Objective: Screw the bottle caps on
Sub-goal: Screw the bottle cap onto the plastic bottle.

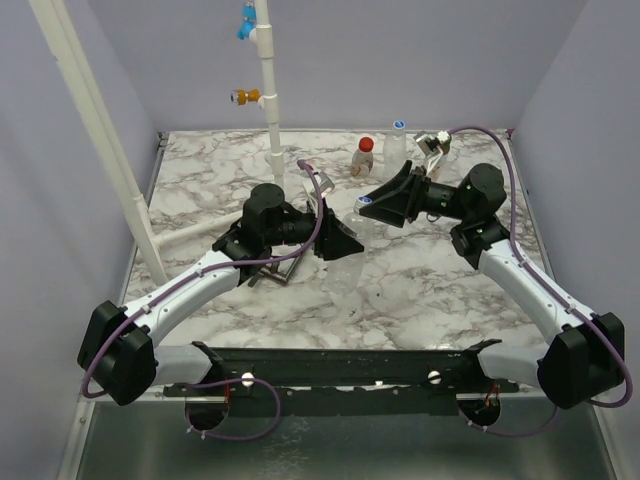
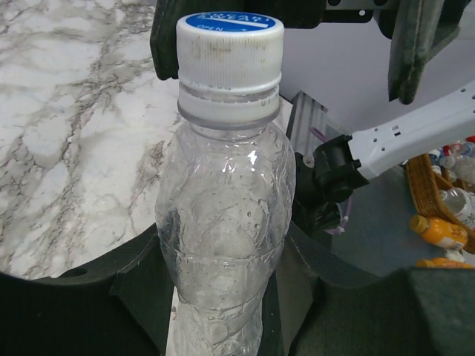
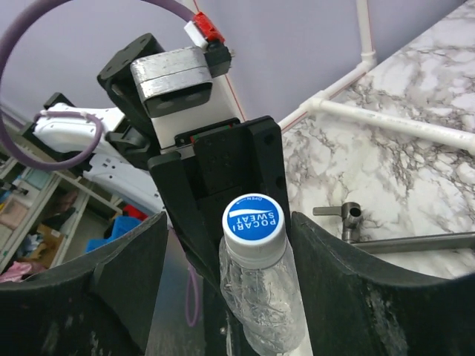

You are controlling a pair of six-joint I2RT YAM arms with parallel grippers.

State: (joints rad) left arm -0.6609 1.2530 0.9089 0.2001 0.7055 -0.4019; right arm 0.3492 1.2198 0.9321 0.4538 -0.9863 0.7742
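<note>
A clear crumpled bottle (image 1: 350, 268) is held tilted in the air above mid-table, its lower body clamped in my left gripper (image 1: 343, 248), which is shut on it. In the left wrist view the bottle (image 2: 223, 215) fills the centre between that gripper's (image 2: 223, 304) dark fingers. A white-and-blue cap (image 2: 230, 44) sits on its neck. My right gripper (image 1: 377, 205) straddles this cap (image 3: 254, 221) from the right. Its jaws (image 3: 228, 221) are open, with a gap on each side of the cap. Two more bottles stand at the back: one red-capped (image 1: 363, 157), one with a white-and-blue cap (image 1: 397, 143).
A white pipe (image 1: 268, 90) with orange (image 1: 245, 97) and blue (image 1: 245, 27) fittings rises at the back, and another pipe leans at the left. A metal tool (image 3: 349, 219) lies on the marble near the left gripper. Baskets of bottles (image 2: 445, 215) sit beyond the table.
</note>
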